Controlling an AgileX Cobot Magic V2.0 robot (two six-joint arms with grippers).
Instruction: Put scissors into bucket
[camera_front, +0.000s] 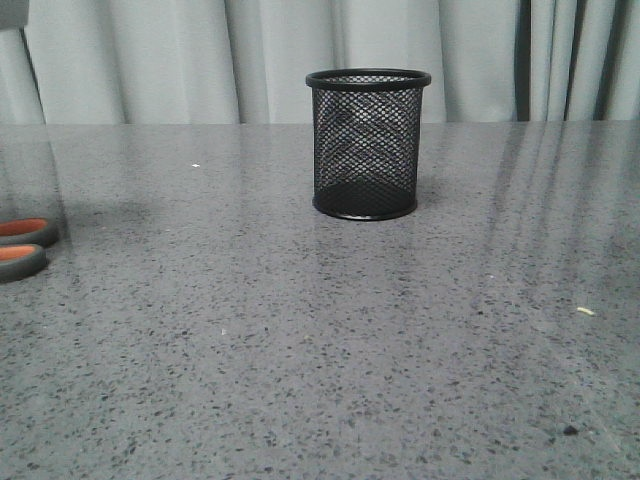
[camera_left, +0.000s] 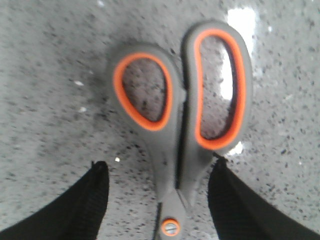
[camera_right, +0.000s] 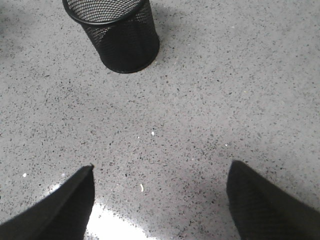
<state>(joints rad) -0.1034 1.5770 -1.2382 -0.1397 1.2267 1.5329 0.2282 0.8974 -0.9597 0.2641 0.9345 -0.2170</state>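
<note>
The scissors (camera_left: 177, 130) lie flat on the grey speckled table, dark grey handles lined in orange, orange pivot near my fingers; the blades are hidden. Only their handle loops (camera_front: 22, 247) show at the front view's left edge. My left gripper (camera_left: 160, 172) is open just above them, one finger on each side of the handle neck, not gripping. The black wire-mesh bucket (camera_front: 368, 143) stands upright and empty at the table's middle back; it also shows in the right wrist view (camera_right: 114, 31). My right gripper (camera_right: 160, 172) is open and empty above bare table, some way from the bucket.
Grey curtains (camera_front: 300, 50) hang behind the table's far edge. A small pale crumb (camera_front: 585, 311) and a dark speck (camera_front: 570, 430) lie on the table at front right. Only a bit of my left arm shows in the front view, at the top left corner.
</note>
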